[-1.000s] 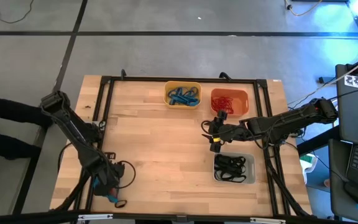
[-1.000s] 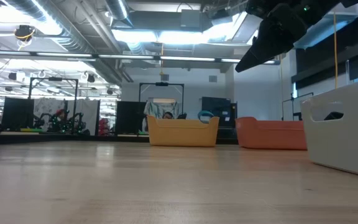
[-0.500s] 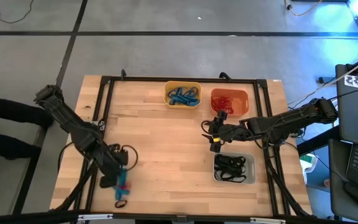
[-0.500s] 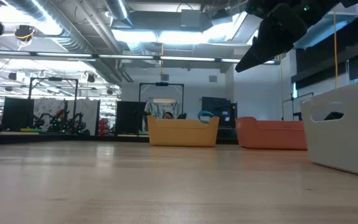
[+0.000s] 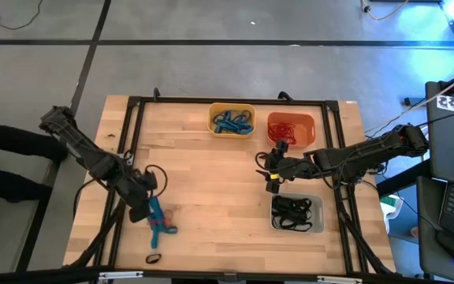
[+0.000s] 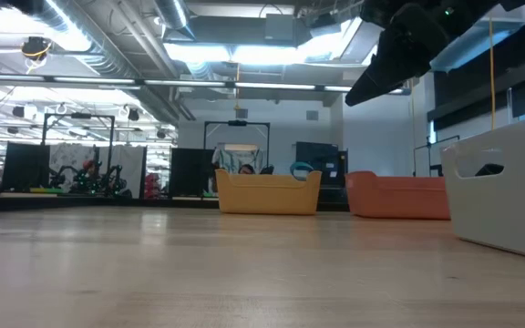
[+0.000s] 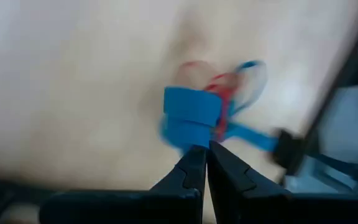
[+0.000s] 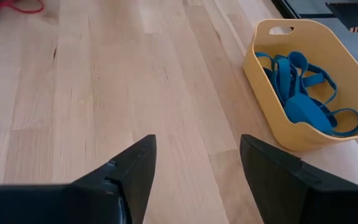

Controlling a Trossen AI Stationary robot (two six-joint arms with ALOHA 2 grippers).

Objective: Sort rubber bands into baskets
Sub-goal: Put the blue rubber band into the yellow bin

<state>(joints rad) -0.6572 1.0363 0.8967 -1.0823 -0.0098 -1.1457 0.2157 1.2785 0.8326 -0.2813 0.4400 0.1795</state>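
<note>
High view: no writing can be read anywhere. Three baskets sit on the wooden worktop [image 5: 211,181]. The yellow basket [image 5: 232,119] holds blue rubber bands [image 5: 233,122]; just beside it, toward the right arm, the orange basket [image 5: 291,128] holds red bands [image 5: 287,129]; well apart from the yellow basket, nearer the front edge, the pale grey basket [image 5: 296,213] holds black bands [image 5: 293,211]. The left tool [image 5: 149,207], far from the yellow basket toward the front left, has its jaws pressed together on a blue band [image 5: 160,222] tangled with a little red. A single black band [image 5: 154,258] lies loose further toward the front edge. The right tool [image 5: 271,169] hangs between the orange and grey baskets, jaws parted, holding nothing.

Low view: the yellow basket [image 6: 268,192], orange basket [image 6: 397,196] and grey basket [image 6: 504,187] stand in a row; their contents are hidden.

Left wrist view: closed fingers [image 7: 194,171] meet at the blue band [image 7: 194,118].

Right wrist view: parted fingers [image 8: 135,168] face the yellow basket [image 8: 303,74] of blue bands [image 8: 300,90].
</note>
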